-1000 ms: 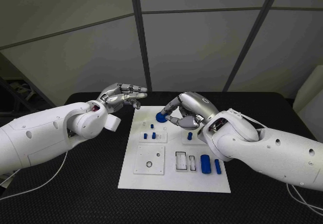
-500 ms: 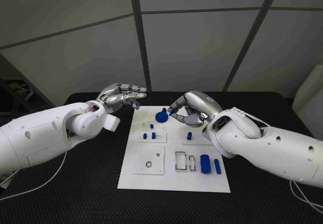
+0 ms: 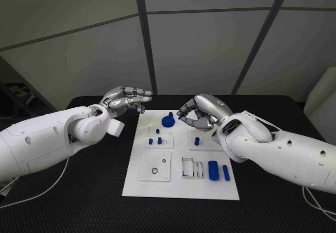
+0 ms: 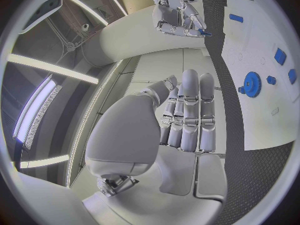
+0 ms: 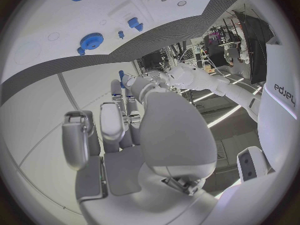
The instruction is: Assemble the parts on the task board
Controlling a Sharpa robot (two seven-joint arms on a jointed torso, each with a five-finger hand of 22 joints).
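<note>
The right hand [image 3: 198,114] pinches a small blue pin [image 4: 205,33] in its fingers, with the blue gear [image 3: 169,121] just beside and below those fingertips on the task board [image 3: 183,189]. The left hand [image 3: 126,100] hangs farther off over the counter, fingers curled around nothing.

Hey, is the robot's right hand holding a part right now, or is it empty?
Holding one. The right hand pinches a small blue pin at its fingertips above the task board; the left wrist view shows it too.

Parts [image 3: 213,170] on task board [image 3: 210,191] — hands beyond.
</note>
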